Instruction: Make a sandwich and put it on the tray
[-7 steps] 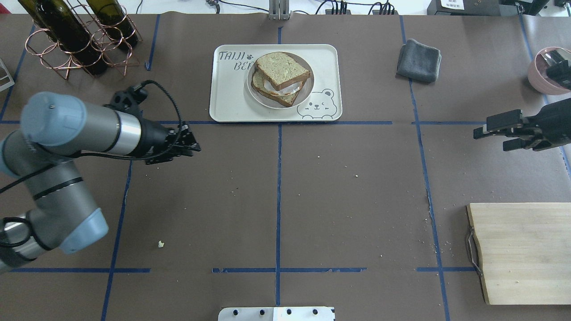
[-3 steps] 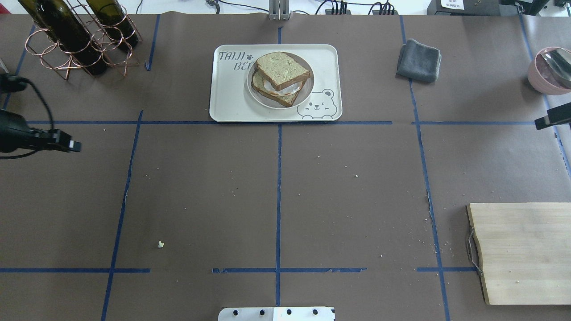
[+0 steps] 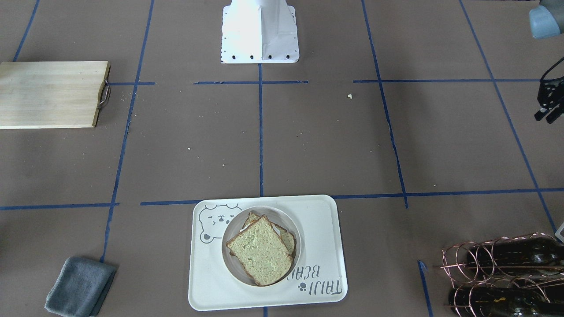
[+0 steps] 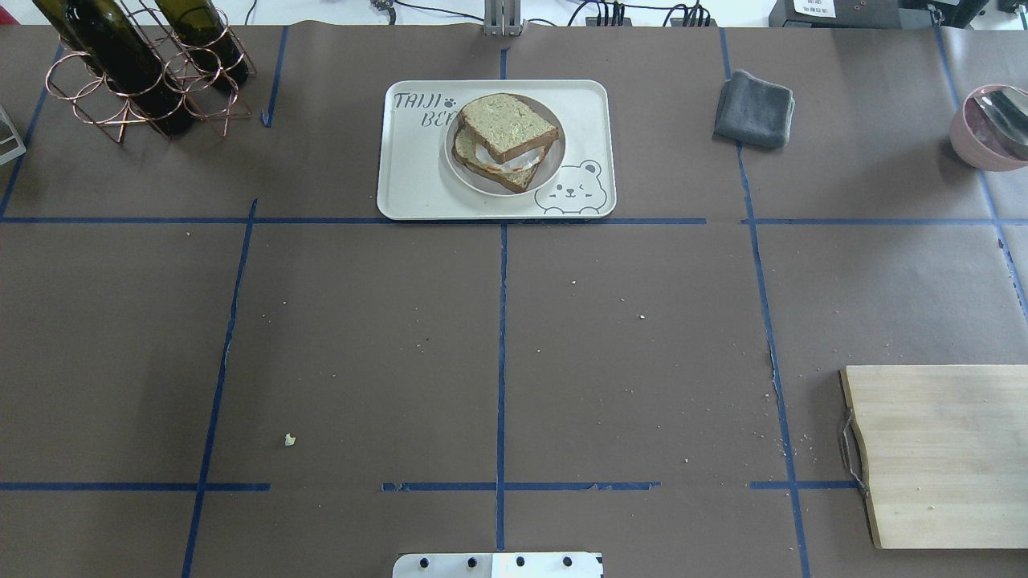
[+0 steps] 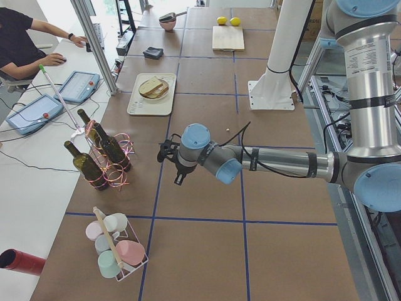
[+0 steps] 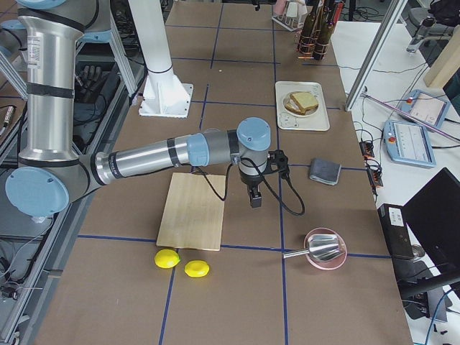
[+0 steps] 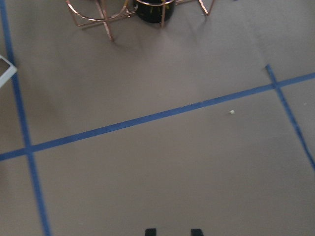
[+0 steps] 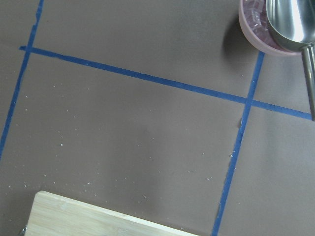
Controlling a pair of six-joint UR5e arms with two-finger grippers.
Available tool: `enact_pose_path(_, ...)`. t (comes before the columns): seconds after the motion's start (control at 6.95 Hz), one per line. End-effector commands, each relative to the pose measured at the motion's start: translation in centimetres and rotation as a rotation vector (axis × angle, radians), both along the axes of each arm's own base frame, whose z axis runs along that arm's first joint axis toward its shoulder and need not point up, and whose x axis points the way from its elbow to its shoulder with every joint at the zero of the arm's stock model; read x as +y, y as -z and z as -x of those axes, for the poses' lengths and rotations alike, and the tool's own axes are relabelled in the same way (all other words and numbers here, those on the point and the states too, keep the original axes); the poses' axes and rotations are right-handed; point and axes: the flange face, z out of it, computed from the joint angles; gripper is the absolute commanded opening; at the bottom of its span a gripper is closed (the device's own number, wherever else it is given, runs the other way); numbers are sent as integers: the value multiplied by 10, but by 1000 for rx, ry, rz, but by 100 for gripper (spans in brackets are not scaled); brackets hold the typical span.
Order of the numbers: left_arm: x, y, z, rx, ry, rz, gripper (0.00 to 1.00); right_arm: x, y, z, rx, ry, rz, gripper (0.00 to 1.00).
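A wide table (image 4: 642, 265) spread beneath the left gripper (image 7: 173, 231) and the right gripper (image 6: 254, 200), covered edge to edge in matte brown paper (image 4: 361, 345). Blue tape lines (image 4: 501, 361) divided the paper into large rectangles, and one line ran slantwise just ahead of the left gripper's fingertips (image 7: 150, 231). Pale crumbs (image 4: 290, 439) dotted the surface. Past both grippers, along the table's far long edge, stood a white desk (image 5: 37, 188), with silver aluminium posts (image 5: 94, 44) rising between desk and table. The light was bright and even, with only faint shadows.
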Motion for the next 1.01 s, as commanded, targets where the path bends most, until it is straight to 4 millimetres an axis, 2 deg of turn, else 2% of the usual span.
enact_pose_path(0.0, -29, 9, 70, -68, -29, 143, 45, -7, -3, -2, 72, 25, -3, 100)
enact_pose_path(0.14, -25, 4, 70, -64, -31, 184, 57, -7, -5, -2, 73, 19, 13, 100)
enact_pose_path(0.29, -22, 4, 71, -63, -29, 185, 82, -3, -19, -1, 66, 12, 53, 100)
enact_pose_path(0.43, -4, -7, 71, -61, -29, 205, 100, -1, -24, 0, 57, 13, 67, 100)
enact_pose_path(0.86, -10, 2, 67, -25, -32, 130, 100, 0, -26, 0, 53, 22, 55, 100)
